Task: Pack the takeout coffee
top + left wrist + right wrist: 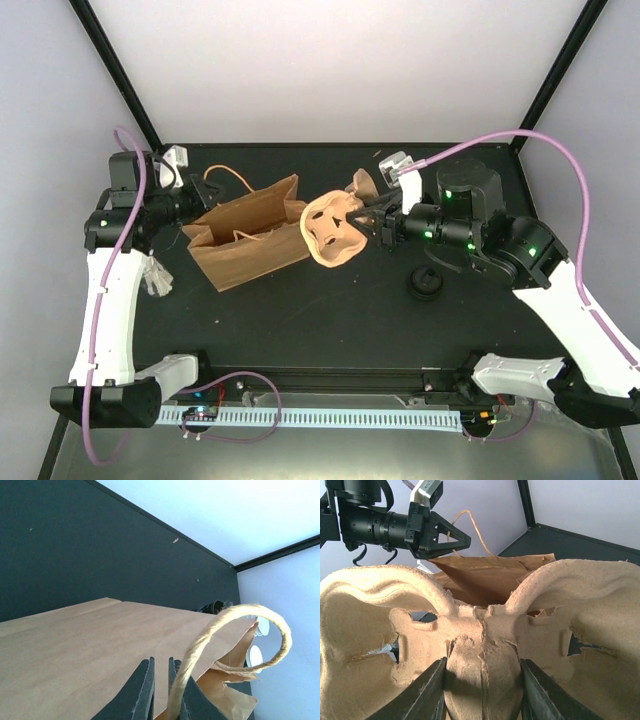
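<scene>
Right now the right gripper (pixel 368 224) is clamped on the middle ridge of a moulded cup tray (pixel 335 235), holding it off the tabletop (pixel 330 320) at the right end of a brown paper bag (pixel 250 235). The bag stands upright left of the middle. Its mouth and twine handles are at the top, facing up. There the left gripper (pixel 190 208) is almost closed and appears to pinch the upper rim beside a handle.

No coffee cup with white print shows plainly in any view, so I cannot tell where it is. The only candidate is a small black round thing (pixel 425 283) right of centre, just toward the near edge from the right gripper. Its inside looks dark.

Judging by this, the tray sits beside the right end of the bag's open mouth, so packing turns on reaching the mouth from above. The right arm is much the nearer to the black thing.
</scene>
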Action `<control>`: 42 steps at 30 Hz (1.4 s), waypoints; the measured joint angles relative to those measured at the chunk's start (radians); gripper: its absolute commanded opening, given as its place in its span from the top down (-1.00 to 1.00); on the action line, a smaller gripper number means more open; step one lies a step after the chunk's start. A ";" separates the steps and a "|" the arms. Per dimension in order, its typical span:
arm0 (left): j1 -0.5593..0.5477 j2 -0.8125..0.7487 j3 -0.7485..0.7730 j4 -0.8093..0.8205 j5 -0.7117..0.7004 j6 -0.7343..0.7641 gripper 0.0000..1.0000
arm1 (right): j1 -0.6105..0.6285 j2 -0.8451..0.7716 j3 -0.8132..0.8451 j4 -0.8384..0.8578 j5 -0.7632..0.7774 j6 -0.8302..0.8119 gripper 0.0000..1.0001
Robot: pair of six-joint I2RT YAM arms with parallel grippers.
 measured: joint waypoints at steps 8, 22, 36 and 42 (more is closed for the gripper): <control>0.026 -0.002 -0.017 0.013 0.000 0.009 0.54 | -0.018 0.004 -0.009 0.011 -0.019 0.000 0.22; 0.035 -0.012 0.026 -0.055 -0.100 0.253 -0.57 | -0.036 0.022 -0.009 0.017 -0.063 0.000 0.23; 0.035 0.039 0.183 -0.069 -0.197 0.632 -0.68 | -0.047 0.074 0.131 -0.063 -0.105 -0.010 0.23; 0.035 0.044 0.177 -0.063 -0.138 0.888 -0.75 | -0.051 0.101 0.208 -0.118 -0.139 -0.027 0.24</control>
